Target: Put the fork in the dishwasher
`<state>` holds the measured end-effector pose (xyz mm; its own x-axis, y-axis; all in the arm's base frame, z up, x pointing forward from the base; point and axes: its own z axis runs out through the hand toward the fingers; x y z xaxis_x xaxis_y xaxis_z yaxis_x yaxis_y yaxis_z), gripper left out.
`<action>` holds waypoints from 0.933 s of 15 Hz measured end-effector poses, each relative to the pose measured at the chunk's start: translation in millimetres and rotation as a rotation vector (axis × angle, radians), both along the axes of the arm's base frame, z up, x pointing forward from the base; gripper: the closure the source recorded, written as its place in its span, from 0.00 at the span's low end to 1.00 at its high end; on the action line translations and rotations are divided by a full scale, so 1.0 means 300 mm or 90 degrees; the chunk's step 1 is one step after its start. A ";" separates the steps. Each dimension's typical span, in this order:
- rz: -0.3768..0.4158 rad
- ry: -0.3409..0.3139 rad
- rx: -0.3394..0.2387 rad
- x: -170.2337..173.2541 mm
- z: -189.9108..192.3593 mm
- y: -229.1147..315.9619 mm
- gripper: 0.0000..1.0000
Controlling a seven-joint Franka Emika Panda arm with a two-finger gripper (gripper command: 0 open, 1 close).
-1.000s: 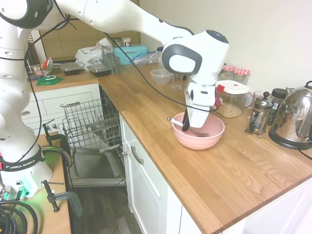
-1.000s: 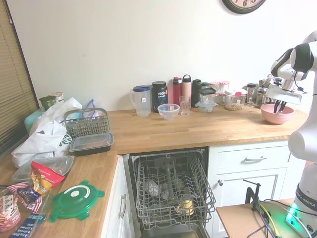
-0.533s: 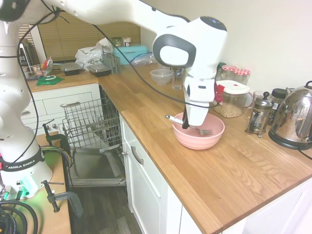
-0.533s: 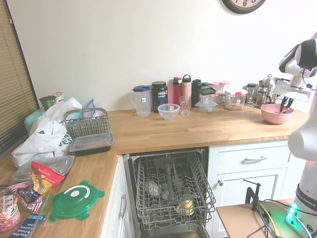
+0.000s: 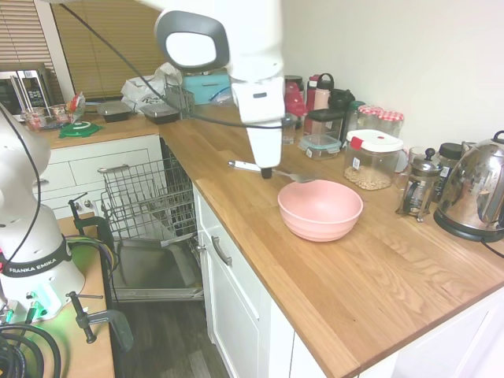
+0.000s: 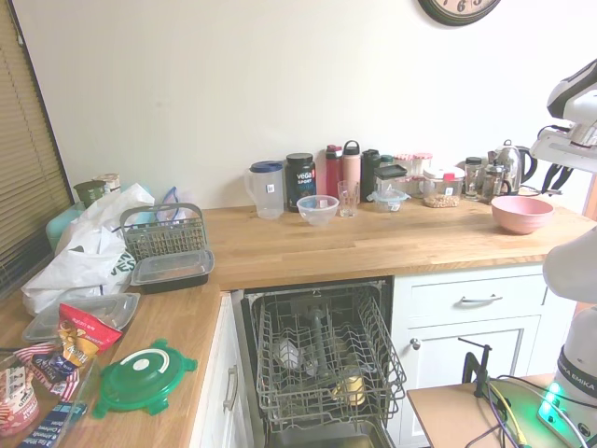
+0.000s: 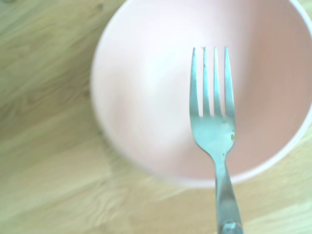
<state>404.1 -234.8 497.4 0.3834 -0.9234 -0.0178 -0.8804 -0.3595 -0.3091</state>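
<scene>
First exterior view, grip: your gripper (image 5: 266, 171) is closed on the fork (image 5: 272, 169), pinching it partway along its length, with the handle sticking out on one side and the tines on the other.
First exterior view, fork position: it hangs in the air above the wooden counter (image 5: 378, 268), higher than the pink bowl (image 5: 320, 209) and off that bowl's rim on the dishwasher's side. It touches neither.
First exterior view, long axis: the fork lies close to level, handle end pointing toward the dishwasher (image 5: 146, 213), tines pointing back toward the bowl.
First exterior view, direction to go: the open wire rack (image 5: 150, 193) sits well below counter height and beyond the counter's edge from the gripper, so I judge you must carry the fork past that edge and then down.
Second exterior view, what it adds: you see straight into the dishwasher (image 6: 322, 364) and its rack (image 6: 326, 350), which already holds a few items; pick a free slot from here.
Second exterior view, what it lacks: the gripper sits at the picture's right edge and the fork is too thin to make out, so do not judge the grip from it.
Wrist view, what it adds: the fork (image 7: 214, 131) shows sharply with four straight tines over the pink bowl (image 7: 146, 112), confirming it is lifted clear and the bowl is empty.
Wrist view, what it lacks: no dishwasher in sight.
</scene>
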 end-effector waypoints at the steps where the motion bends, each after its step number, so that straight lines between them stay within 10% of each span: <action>1: 0.018 -0.006 -0.023 -0.023 0.001 0.086 1.00; 14: 0.159 -0.037 -0.301 -0.351 -0.115 1.231 1.00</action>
